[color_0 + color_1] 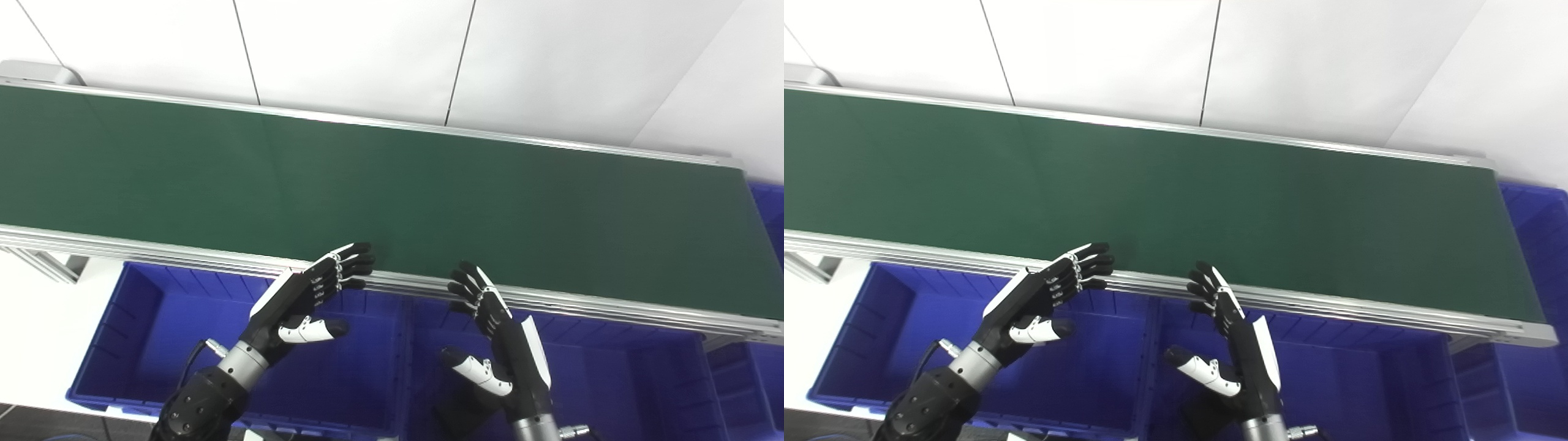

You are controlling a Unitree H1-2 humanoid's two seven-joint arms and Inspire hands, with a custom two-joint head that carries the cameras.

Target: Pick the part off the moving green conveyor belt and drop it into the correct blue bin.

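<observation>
The green conveyor belt (pixel 392 184) runs across the view and carries no part that I can see. My left hand (pixel 309 300) is open and empty, held above the left blue bin (pixel 147 324) with its fingertips at the belt's near rail. My right hand (pixel 490 331) is open and empty, above the middle blue bin (pixel 612 380), fingertips close to the same rail. The hands also show in the right eye view, left hand (pixel 1041 300) and right hand (pixel 1228 334).
The belt's aluminium near rail (pixel 582 300) separates the belt from the bins below. Another blue bin (pixel 768 202) stands at the belt's right end. A white wall (pixel 367 49) lies behind the belt. A frame leg (pixel 43 263) shows at the left.
</observation>
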